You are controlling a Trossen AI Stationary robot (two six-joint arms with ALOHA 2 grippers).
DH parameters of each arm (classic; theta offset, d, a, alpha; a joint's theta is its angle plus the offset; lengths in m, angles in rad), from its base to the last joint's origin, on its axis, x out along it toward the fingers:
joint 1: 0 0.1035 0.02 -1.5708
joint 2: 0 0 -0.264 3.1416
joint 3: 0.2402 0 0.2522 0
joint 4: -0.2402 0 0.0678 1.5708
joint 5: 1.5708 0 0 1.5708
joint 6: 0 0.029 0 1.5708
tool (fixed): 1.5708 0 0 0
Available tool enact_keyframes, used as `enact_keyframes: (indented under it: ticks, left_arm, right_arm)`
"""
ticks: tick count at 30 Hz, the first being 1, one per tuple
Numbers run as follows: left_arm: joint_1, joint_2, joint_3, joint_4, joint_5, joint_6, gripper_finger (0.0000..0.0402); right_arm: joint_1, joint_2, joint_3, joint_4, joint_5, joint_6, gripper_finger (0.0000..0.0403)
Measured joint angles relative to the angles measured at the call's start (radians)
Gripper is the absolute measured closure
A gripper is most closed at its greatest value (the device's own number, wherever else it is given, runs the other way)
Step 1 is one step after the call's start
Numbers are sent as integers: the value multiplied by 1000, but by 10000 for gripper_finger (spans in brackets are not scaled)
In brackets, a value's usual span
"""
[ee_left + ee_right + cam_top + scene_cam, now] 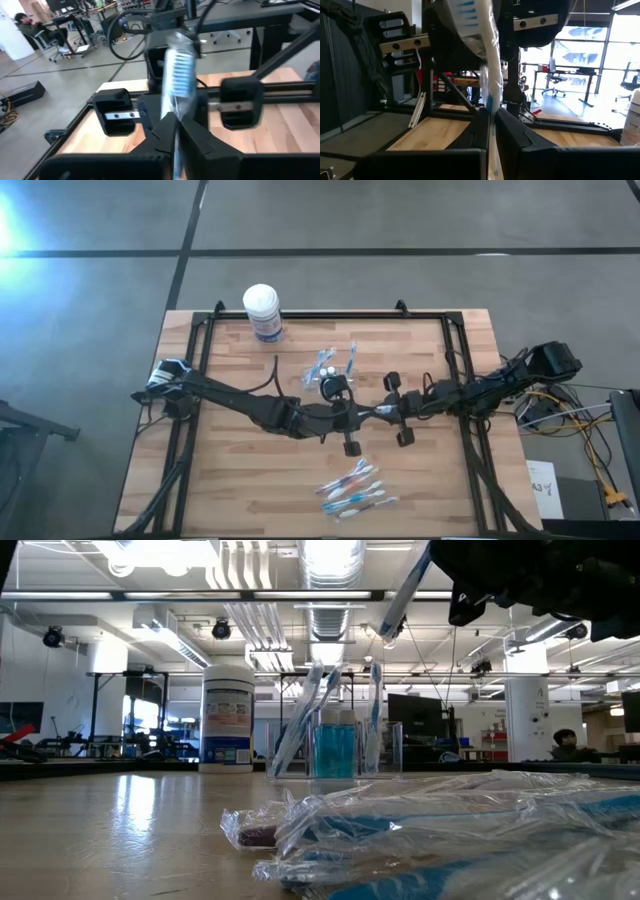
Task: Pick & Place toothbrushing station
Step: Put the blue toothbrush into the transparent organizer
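Light wooden table top [250, 480] framed by black rails, set on a grey floor; at 11 o'clock on the far edge, a white-lidded canister [263, 311] with a blue label. Beyond, an open workshop with ceiling lights, desks and a seated person [566, 745]. Just beyond table centre, a clear cup [333, 748] holding upright toothbrushes [374, 730], with small white-capped tubes [325, 370] beside it. At 6 o'clock, a loose pile of wrapped toothbrushes [352, 488]. Meeting over mid-table, left gripper [175, 131] and right gripper [492, 125], each clamped on one wrapped toothbrush [178, 82] shared between them. Near pile blurred in the low view; cup partly hidden by the arms from above; brush count not determinable.
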Motion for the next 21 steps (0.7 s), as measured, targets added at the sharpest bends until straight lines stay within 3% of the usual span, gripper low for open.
enact_keyframes:
  ticks: [13, 21]
  left_arm:
    - [-34, -72, 0, -197, 4, -51, 304]
    - [-84, -114, 0, -428, -17, -188, 305]
  right_arm:
    - [-1, -91, -6, -135, 20, -2, 395]
    - [-7, -205, 28, -456, 217, -32, 399]
